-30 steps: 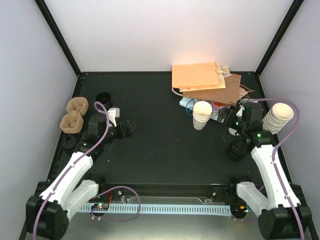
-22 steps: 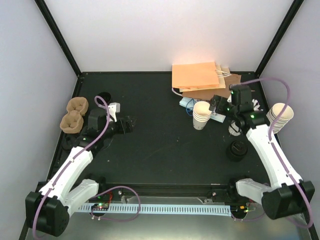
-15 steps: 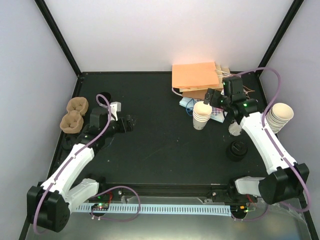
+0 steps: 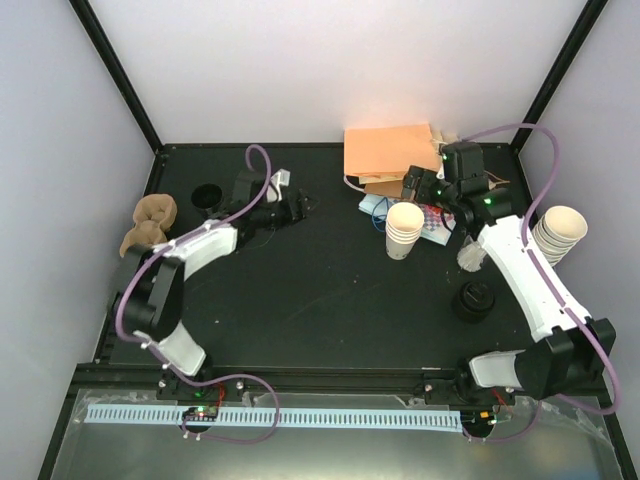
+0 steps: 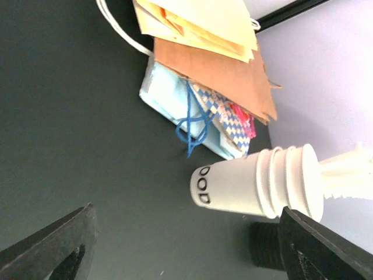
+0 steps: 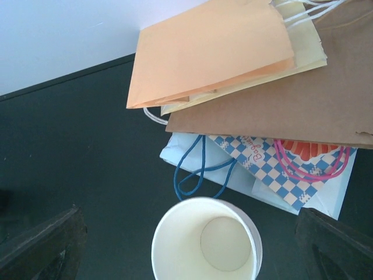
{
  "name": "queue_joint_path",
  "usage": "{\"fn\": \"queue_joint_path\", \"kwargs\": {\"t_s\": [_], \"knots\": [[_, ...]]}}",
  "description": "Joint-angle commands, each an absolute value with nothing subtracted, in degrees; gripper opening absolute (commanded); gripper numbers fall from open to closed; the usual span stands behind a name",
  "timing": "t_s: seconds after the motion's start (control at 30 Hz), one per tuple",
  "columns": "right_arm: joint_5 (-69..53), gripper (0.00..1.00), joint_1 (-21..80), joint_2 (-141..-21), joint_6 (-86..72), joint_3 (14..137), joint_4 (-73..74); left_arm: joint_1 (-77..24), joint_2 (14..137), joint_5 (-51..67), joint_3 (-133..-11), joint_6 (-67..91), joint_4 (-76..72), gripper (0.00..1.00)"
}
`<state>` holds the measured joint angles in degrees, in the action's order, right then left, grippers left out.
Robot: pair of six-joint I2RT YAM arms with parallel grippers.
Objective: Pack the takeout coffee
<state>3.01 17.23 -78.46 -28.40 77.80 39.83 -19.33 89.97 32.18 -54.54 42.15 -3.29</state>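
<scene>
Left gripper is hanging released and empty at 11 o'clock | right gripper is gaping empty near the cup stack at 1 o'clock | takeout coffee is standing at 4 o'clock, apart from both.

Black letters reading "OOD", turned sideways, run along the lowest cup of a stack of cream paper cups, at 4 o'clock in the left wrist view. At 1 o'clock from that stack in the right wrist view, red script beginning "Bagu" marks a blue-and-white checked bag; the remainder cannot be read.
</scene>
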Motion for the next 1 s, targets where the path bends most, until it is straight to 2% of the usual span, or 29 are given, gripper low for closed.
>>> {"fn": "queue_joint_path", "kwargs": {"t_s": [0.0,0.13,0.3,0.4,0.47,0.67,0.97], "knots": [[1.5,1.00,17.6,-72.8,-28.5,74.2,37.4,-20.3,99.3,37.2,-61.2,52.8,-13.7,0.86],[1.9,1.00,17.6,-69.5,-28.1,71.6,36.2,-20.2,104.6,35.2,-63.4,57.0,-18.5,0.86],[4.6,1.00,17.5,-66.7,-26.9,69.0,34.4,-18.7,109.5,34.5,-68.0,56.8,-17.6,0.85],[5.8,1.00,17.6,-66.3,-25.8,68.2,33.9,-16.2,111.2,33.6,-68.1,55.8,-17.9,0.78],[6.5,1.00,17.6,-66.7,-25.1,68.6,34.5,-14.3,112.5,33.7,-69.5,52.7,-16.5,0.77],[6.0,1.00,17.5,-67.9,-24.4,69.3,34.5,-12.8,126.7,38.3,-93.1,35.1,8.4,0.77],[5.5,1.00,17.5,-69.3,-24.8,70.5,34.8,-13.2,141.1,52.2,-105.9,44.8,-0.9,0.67]]}}
